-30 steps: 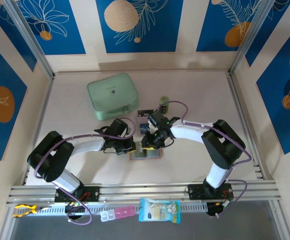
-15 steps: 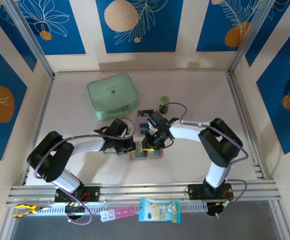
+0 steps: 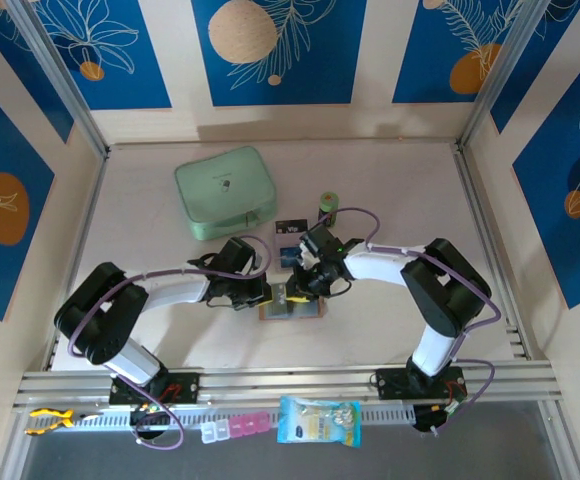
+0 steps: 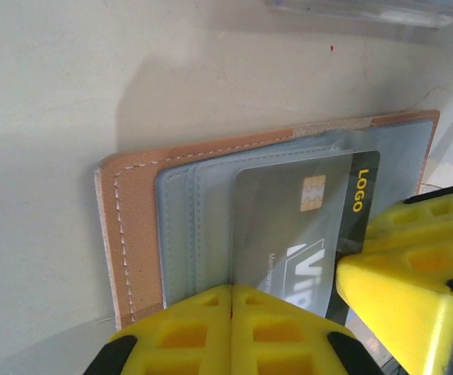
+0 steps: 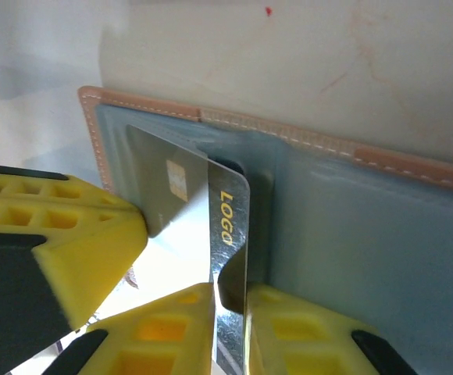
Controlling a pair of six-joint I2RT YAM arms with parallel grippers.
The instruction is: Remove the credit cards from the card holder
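The tan card holder (image 3: 292,310) lies open on the table, its grey plastic pockets (image 4: 183,226) facing up. A black credit card (image 4: 289,211) with a gold chip and "LOGO" print sticks partly out of a pocket. My left gripper (image 4: 232,291) is shut, its tips pressing down on the pocket beside the card. My right gripper (image 5: 228,285) is closing on the card's free edge (image 5: 228,215). In the top view both grippers, left (image 3: 270,293) and right (image 3: 298,290), meet over the holder. The holder's tan stitched border (image 5: 414,168) shows beyond the pockets.
Another black card with white markings (image 3: 290,228) lies flat behind the holder, a bluish flat piece (image 3: 286,256) just nearer. A mint-green zip case (image 3: 225,190) sits at the back left and a small green cylinder (image 3: 328,203) stands behind the right wrist.
My right gripper's jaws have narrowed onto the card's edge and its wrist has shifted slightly. The left gripper and the holder have stayed put.
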